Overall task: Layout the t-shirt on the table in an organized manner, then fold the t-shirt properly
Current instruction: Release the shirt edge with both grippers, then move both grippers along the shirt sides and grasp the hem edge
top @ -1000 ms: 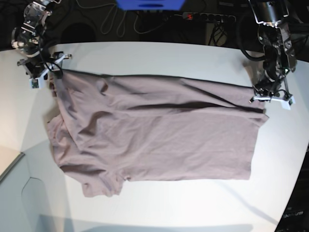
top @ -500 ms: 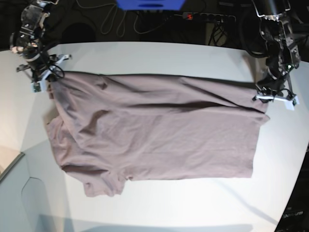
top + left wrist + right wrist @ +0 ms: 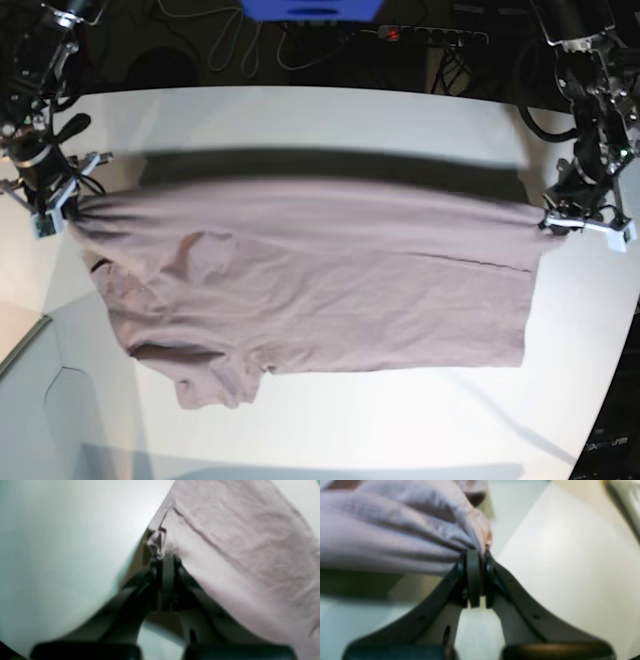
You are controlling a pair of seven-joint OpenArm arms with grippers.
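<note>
Layout stage underway, folding not begun. T-shirt [image 3: 320,280] hangs stretched betw. both arms over the white desk [image 3: 330,110], far edge lifted w/ a shadow band behind it, near part resting on the surface, one sleeve bunched at the near corner. Left tool [image 3: 583,222] is clamped on one far corner, right tool [image 3: 50,205] pinched on the other. Left to do: lay it flat, smooth sleeves, then fold.

The t-shirt [image 3: 320,280] is plain dusty mauve-grey, the table [image 3: 330,120] smooth white, and both grippers' fingers [image 3: 473,575] black.
</note>
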